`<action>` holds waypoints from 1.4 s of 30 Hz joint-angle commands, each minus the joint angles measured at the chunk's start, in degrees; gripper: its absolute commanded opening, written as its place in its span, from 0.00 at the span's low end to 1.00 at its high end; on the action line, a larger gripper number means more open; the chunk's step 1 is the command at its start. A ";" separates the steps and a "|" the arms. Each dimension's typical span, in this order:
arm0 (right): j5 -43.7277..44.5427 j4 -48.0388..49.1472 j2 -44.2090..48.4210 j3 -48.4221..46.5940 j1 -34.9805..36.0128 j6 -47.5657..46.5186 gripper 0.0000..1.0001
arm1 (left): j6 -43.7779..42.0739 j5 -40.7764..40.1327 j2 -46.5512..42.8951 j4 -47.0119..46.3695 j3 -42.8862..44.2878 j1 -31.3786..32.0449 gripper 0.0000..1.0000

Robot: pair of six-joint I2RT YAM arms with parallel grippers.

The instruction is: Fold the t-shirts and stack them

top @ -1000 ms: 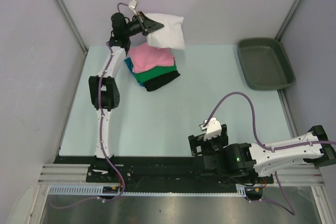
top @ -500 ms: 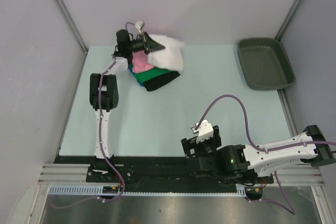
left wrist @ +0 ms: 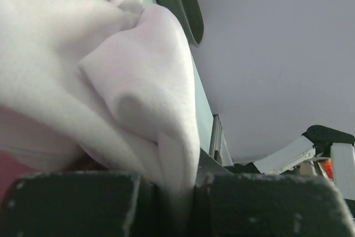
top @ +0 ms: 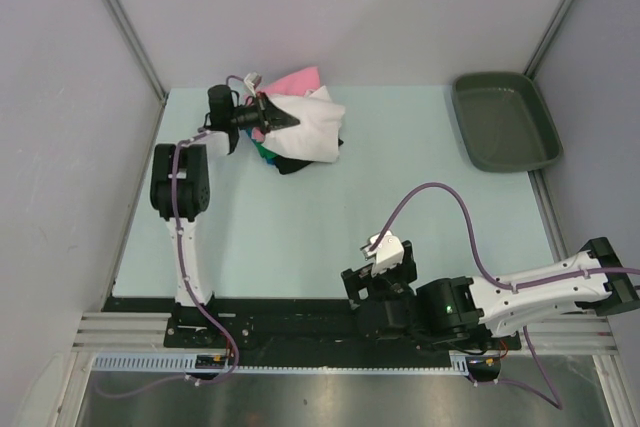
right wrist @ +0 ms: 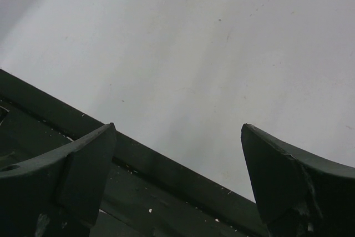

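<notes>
From above, you see your left gripper (top: 283, 119) pinching the folded white t-shirt (top: 318, 133) on the coloured pile (top: 290, 161) at the far left of the table (top: 400, 177), so stacking looks nearly finished with only laying it straight and release left; the left wrist view shows white cloth clamped between the jaws; the right wrist view shows the right gripper (right wrist: 177, 142) spread wide, empty.

The pale blue table (top: 400, 187) bears a stack of t-shirts (top: 305, 137) far-left and a tray (top: 503, 127) far-right.
</notes>
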State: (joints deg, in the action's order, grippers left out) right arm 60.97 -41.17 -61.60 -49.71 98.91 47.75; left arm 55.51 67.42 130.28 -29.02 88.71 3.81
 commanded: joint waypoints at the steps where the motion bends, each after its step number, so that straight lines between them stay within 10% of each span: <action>1: 1.17 2.14 0.70 -0.12 0.49 -0.81 1.00 | -3.21 1.93 -6.70 -0.61 1.47 -2.49 0.01; 12: 0.91 1.62 -2.11 -0.12 -0.91 0.15 1.00 | 16.64 1.84 -2.76 -18.97 13.49 -1.97 0.03; 20: 0.29 1.00 -2.73 -0.21 -1.88 0.77 1.00 | 14.74 0.26 5.77 -9.14 31.78 -1.35 0.03; 42: -2.87 4.25 -4.32 -0.12 -3.29 -2.48 1.00 | 7.78 -1.58 6.22 -12.65 10.53 -7.85 0.03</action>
State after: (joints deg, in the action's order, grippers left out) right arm 57.67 -38.63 -66.59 -49.65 95.74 45.63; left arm 66.46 67.37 139.70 -39.35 102.30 -2.15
